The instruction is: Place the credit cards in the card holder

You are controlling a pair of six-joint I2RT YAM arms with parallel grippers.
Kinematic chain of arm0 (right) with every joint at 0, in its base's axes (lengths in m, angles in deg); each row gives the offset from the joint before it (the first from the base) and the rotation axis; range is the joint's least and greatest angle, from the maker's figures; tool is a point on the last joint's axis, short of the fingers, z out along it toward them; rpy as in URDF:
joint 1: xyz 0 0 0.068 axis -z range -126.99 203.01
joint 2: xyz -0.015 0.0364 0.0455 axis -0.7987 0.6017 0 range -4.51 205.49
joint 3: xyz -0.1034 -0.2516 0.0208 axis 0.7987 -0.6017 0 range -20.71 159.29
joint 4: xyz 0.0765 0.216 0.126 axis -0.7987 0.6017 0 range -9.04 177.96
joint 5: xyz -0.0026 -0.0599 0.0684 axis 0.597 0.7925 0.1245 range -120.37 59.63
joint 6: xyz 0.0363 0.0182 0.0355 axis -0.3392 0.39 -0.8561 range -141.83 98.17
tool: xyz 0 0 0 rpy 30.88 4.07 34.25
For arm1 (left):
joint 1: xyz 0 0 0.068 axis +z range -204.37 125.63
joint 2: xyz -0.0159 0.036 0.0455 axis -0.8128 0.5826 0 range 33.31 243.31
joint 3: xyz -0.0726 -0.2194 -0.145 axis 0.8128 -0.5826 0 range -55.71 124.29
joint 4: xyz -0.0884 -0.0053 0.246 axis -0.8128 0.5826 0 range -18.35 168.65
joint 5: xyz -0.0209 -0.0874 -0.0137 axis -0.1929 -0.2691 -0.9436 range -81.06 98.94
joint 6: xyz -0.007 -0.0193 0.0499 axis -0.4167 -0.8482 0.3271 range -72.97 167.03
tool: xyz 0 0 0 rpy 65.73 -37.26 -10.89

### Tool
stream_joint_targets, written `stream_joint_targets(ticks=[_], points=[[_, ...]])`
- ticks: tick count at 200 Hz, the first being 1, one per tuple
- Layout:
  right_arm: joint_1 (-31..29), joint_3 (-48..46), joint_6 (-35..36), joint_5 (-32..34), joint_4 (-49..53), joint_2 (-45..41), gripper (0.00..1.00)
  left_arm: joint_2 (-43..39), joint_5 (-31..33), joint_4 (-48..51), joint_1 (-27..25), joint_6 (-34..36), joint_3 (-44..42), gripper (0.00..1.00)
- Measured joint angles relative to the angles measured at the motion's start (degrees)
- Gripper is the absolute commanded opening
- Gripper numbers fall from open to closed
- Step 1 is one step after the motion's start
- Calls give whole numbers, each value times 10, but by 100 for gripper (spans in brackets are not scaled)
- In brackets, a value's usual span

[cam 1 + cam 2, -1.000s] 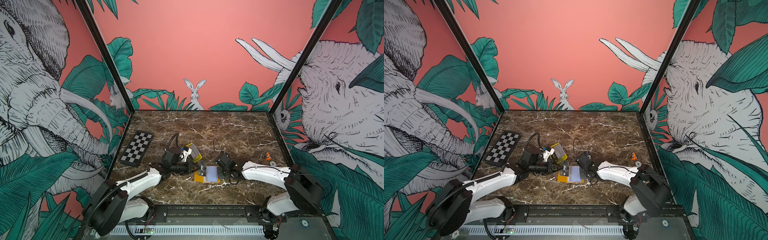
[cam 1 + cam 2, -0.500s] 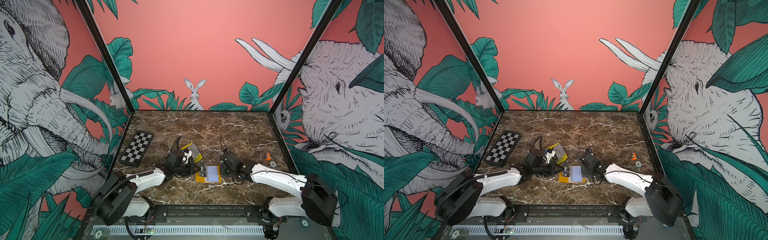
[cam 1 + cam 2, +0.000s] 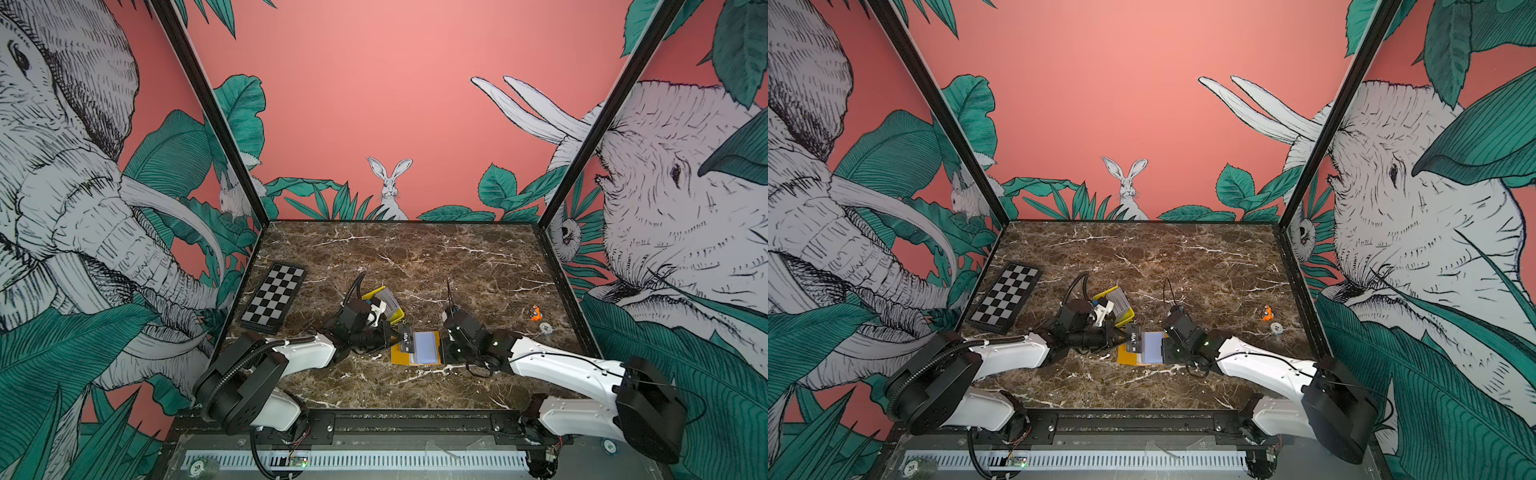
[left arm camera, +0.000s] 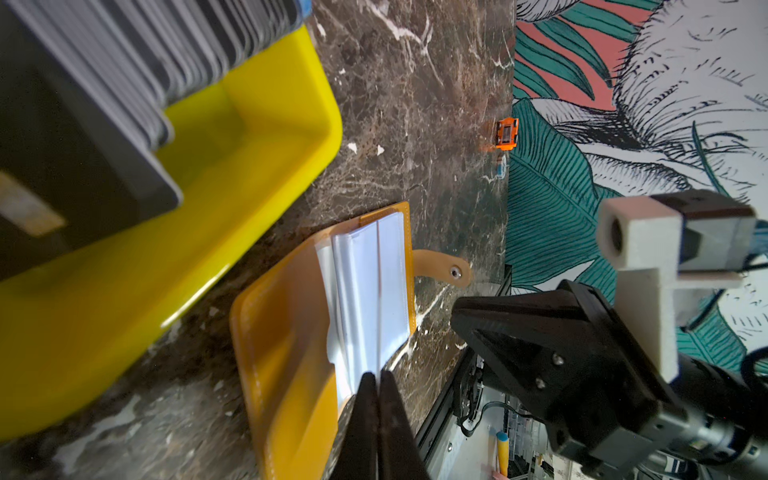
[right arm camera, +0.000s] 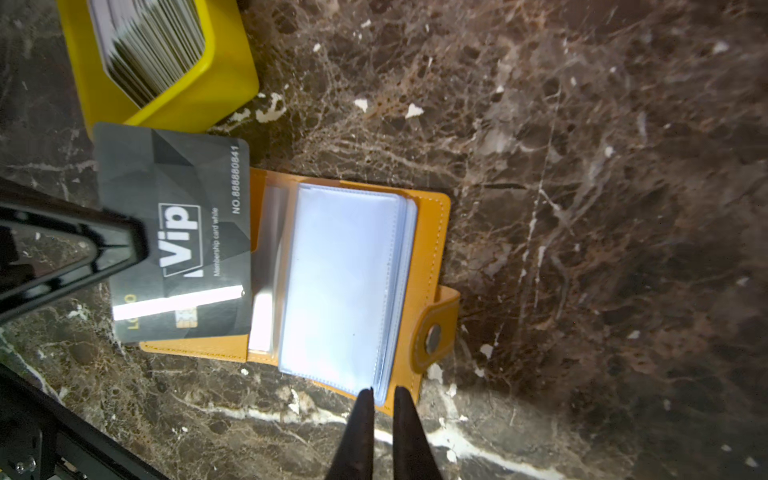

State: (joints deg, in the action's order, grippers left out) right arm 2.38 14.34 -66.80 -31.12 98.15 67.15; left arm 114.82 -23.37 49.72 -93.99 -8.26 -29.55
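The card holder (image 3: 400,357) (image 3: 1125,357) lies open on the marble, orange-yellow with clear sleeves (image 5: 340,274) and a snap tab (image 4: 453,272). My left gripper (image 3: 395,336) (image 3: 1120,336) (image 4: 377,376) is shut on one black VIP credit card (image 5: 178,232) (image 3: 406,337), held over the holder's left flap. The rest of the credit cards (image 3: 386,300) (image 4: 145,62) (image 5: 149,41) stand stacked in a yellow tray. My right gripper (image 3: 441,351) (image 3: 1163,351) (image 5: 381,390) is at the holder's right side. Its jaws are almost together, with a corner of the sleeves beneath the tips.
The yellow tray (image 3: 397,319) (image 4: 249,145) sits just behind the holder, close to my left wrist. A checkerboard plate (image 3: 274,297) lies at the left wall. A small orange piece (image 3: 535,311) and a white disc (image 3: 545,328) rest near the right wall.
My left arm has reached in lower. My left gripper edged right with the card toward the holder. The right gripper's jaws widened slightly.
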Motion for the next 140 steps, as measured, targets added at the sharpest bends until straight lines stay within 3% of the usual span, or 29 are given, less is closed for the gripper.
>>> stream_joint_targets(ticks=[52,140], points=[[0,1,-10,-1,-7,56,8,23,-11,-8,0,16,0,0],[-5,1,-11,8,-9,61,7,61,-28,-57,0,9,0,0]])
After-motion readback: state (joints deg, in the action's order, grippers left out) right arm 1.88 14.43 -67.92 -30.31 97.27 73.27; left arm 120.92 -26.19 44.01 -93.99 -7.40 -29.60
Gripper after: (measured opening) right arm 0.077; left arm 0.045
